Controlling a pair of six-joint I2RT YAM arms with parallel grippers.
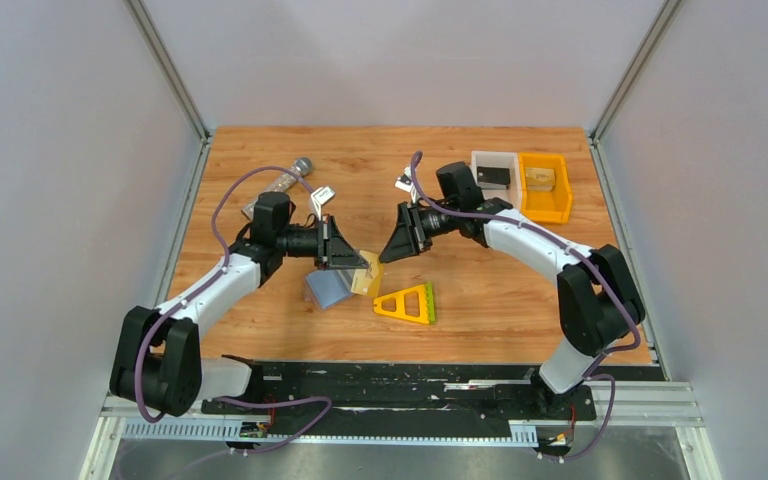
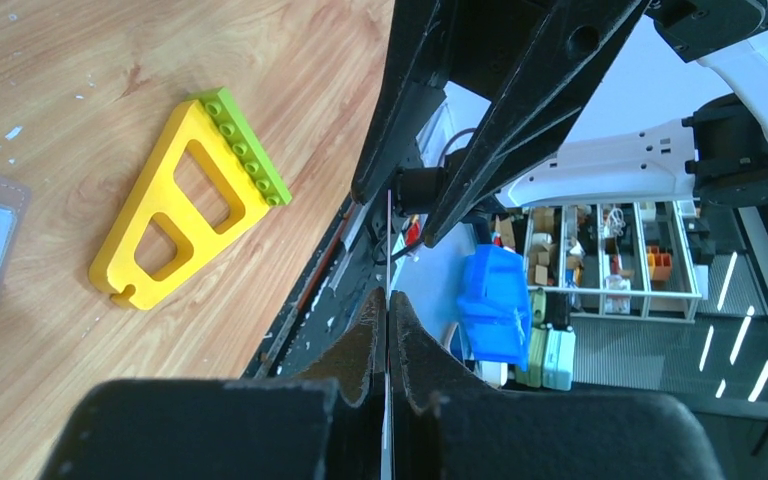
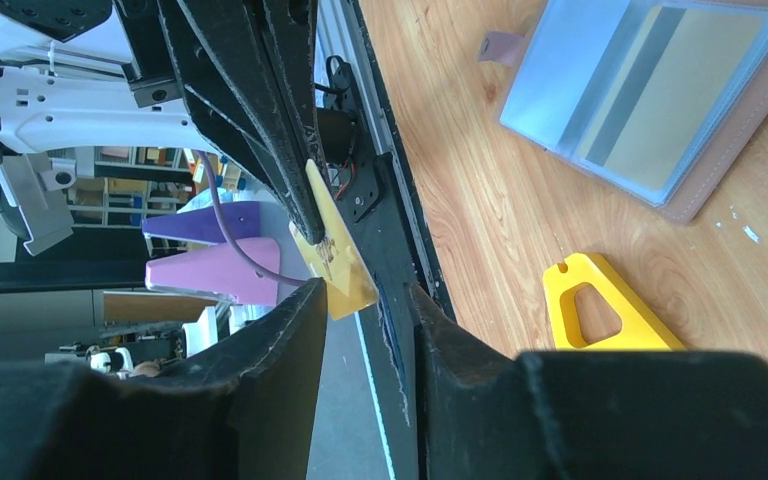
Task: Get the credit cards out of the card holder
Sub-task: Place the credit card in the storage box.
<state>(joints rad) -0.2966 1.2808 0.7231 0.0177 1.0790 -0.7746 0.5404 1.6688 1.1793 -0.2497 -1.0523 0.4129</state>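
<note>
Nearest the arm bases, a yellow triangular plastic frame with a green studded edge (image 1: 407,303) lies flat on the wooden table (image 1: 500,290). Just left of it lies the grey-blue wallet-like card holder (image 1: 326,288), with a gold striped card (image 3: 660,90) showing through its clear sleeve (any print is too blurred to read). Just beyond, the left gripper (image 2: 388,305) is pinched tight on a thin tan-gold credit card (image 3: 332,262). The right gripper (image 1: 388,252) has its jaws parted around that card's free corner; I cannot tell whether they touch it. Farthest back stand a white bin (image 1: 495,154) and an orange bin (image 1: 563,195).
</note>
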